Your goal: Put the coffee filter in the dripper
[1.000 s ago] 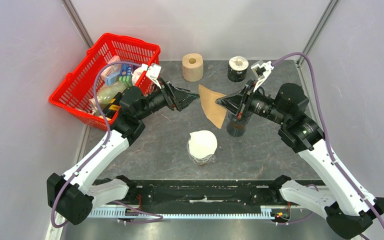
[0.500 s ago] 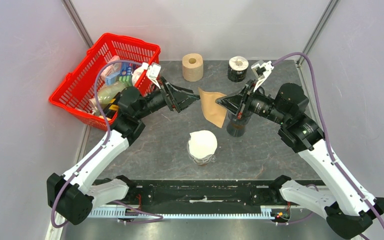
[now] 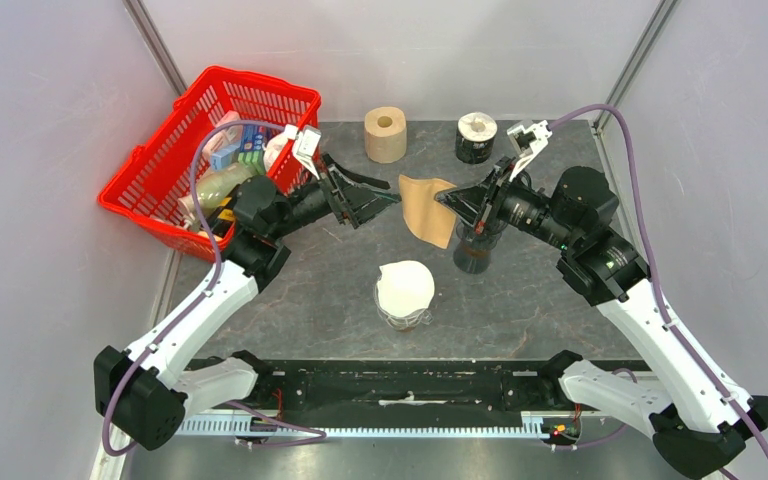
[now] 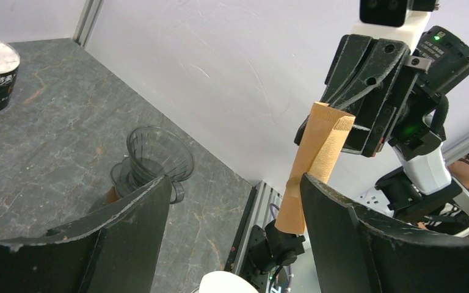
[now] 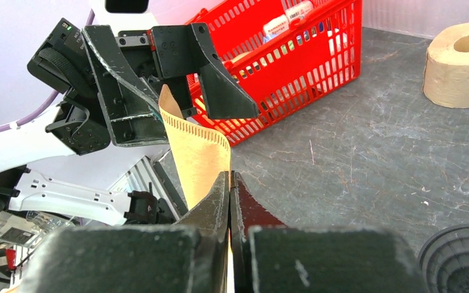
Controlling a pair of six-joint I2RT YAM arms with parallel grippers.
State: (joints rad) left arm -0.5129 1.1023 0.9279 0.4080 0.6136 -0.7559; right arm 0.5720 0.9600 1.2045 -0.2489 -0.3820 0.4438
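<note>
Coffee filter (image 3: 425,205) pinched aloft by right claw (image 3: 443,199), presented to wide-spread left claw (image 3: 378,205), probably for opening its cone before dripper (image 3: 473,252) on tabletop (image 3: 540,290).

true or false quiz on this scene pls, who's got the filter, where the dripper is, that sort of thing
1. The right gripper is shut on the brown filter. True.
2. The left gripper grips the filter too. False: its jaws stand wide open.
3. The filter sits in the dripper. False: it is held in the air, and the dripper stands empty.
4. The red basket holds several items. True.
5. Both rolls stand near the arm bases. False: the tan roll and the black-wrapped roll stand at the far edge of the table.
</note>
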